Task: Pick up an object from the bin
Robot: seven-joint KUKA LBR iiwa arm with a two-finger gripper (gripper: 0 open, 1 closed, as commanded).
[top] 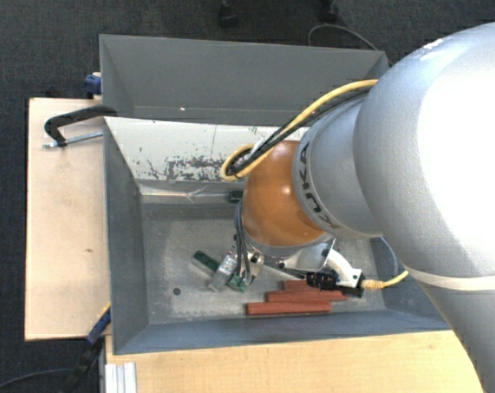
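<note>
— Where is the gripper?
— Low in the bin, just left of the red-brown bar.
— And which thing is there?
— A small dark green piece, further left of the bar, beside the gripper.
— Grasped?
— Clenched or released, I cannot tell.

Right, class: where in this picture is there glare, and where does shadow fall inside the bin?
In the camera view, glare whitens the bin's far wall; a soft highlight sits on the orange cover; the floor looks darker under the arm, by the red bar.
</note>
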